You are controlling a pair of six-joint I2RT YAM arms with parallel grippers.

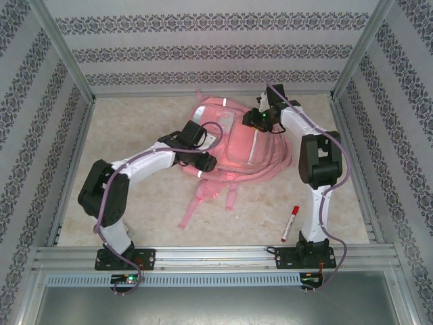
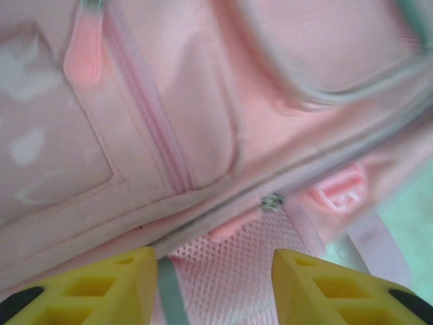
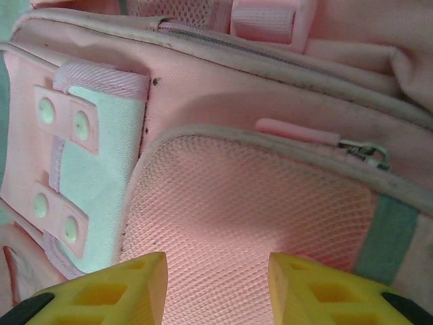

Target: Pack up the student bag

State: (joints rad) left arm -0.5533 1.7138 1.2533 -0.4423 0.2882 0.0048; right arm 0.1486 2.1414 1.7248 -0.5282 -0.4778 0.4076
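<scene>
Backpack sprawls over the middle of the table — left arm and right arm crowd above it. Free room along the near strip and far left; a marker lies near right — walls close three sides.

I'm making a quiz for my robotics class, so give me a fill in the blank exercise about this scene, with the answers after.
1. The student bag is ___ in colour.
2. The marker lies near the base of the ___ arm.
3. The left gripper and the right gripper both have ___ fingers.
Missing words: pink; right; yellow.
</scene>
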